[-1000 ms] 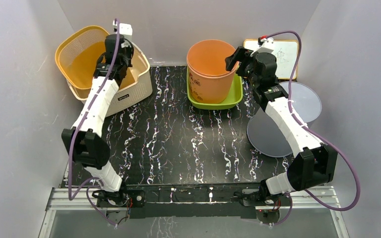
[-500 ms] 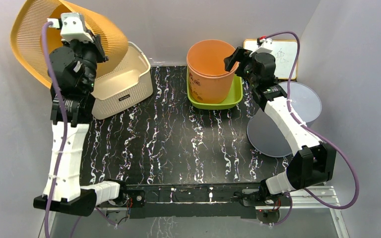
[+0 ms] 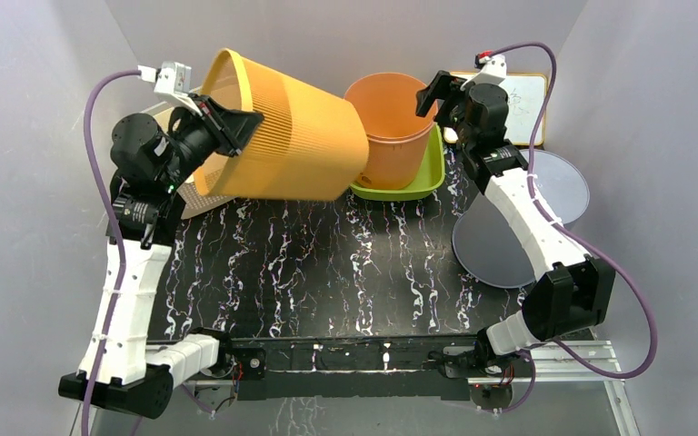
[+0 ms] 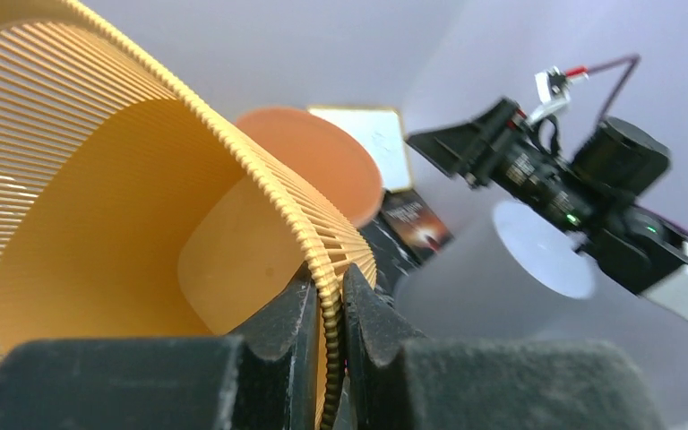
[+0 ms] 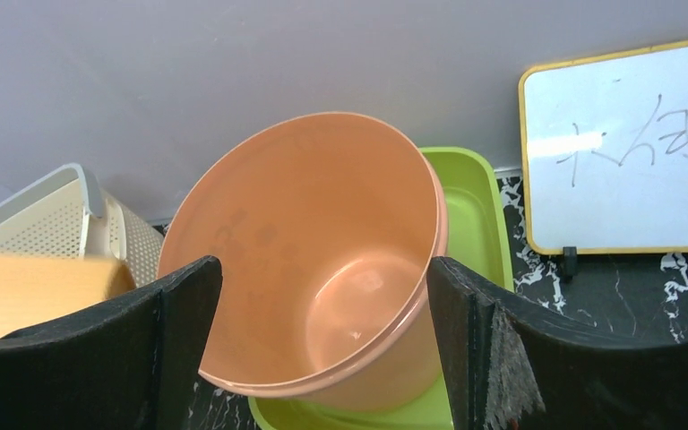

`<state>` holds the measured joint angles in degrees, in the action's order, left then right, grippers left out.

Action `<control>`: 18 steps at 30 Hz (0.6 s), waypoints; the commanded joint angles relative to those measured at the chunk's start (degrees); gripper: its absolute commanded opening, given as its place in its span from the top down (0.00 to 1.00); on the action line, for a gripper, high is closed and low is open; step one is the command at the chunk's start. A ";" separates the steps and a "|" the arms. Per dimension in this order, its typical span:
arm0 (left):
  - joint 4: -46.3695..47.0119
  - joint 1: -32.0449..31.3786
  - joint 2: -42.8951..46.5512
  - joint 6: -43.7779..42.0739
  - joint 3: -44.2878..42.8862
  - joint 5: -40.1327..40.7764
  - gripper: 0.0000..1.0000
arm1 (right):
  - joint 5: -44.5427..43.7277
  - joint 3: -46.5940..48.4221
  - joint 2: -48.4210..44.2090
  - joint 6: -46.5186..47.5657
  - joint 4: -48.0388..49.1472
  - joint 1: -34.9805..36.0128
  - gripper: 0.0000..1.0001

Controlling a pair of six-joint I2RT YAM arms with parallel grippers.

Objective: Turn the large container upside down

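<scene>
The large yellow-orange ribbed plastic basket (image 3: 295, 136) hangs on its side above the black marbled worktop (image 3: 327, 272) — long axis roughly level, mouth toward the left gripper (image 3: 239, 123), which is clamped tight on its rim, base towards the orange plastic bucket (image 3: 400, 136); the right gripper (image 3: 438, 91) hovers over that bucket, spread wide, holding nothing

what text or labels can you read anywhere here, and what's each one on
No text here can be read clearly enough to quote.
whiteboard: handwritten strokes, not legible as words.
bucket: faint marks on its wall, too blurred to read.
basket: no text seen on the ribbed side that shows.
</scene>
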<state>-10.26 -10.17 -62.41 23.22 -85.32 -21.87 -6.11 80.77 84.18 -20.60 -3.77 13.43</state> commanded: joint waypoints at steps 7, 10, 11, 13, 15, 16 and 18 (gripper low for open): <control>16.56 0.26 11.41 20.27 9.87 -17.70 1.00 | -2.14 5.39 1.56 2.92 0.45 -0.16 0.16; 21.45 0.24 14.58 25.39 17.53 -18.47 1.00 | -1.95 6.30 1.79 3.14 -0.43 -0.23 0.17; 22.79 0.24 15.34 26.66 19.63 -18.51 1.00 | -1.85 6.32 1.63 3.12 -0.32 -0.21 0.16; 26.87 0.25 16.51 29.59 23.62 -19.19 1.00 | -1.58 6.32 1.31 3.13 -0.40 -0.16 0.17; 33.24 0.25 17.40 33.82 28.97 -19.56 1.00 | -1.79 6.39 1.04 3.27 -0.57 -0.19 0.17; 36.90 0.24 17.63 36.74 31.12 -19.83 1.00 | -1.93 6.36 0.93 3.45 -0.68 -0.16 0.16; 43.62 0.20 17.91 42.48 35.58 -19.93 1.00 | -2.27 6.54 0.66 3.62 -0.80 -0.17 0.16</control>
<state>11.75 -10.20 -46.15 52.90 -54.94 -40.80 -7.57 84.01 86.06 -18.11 -6.09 13.43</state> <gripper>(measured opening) 0.088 0.837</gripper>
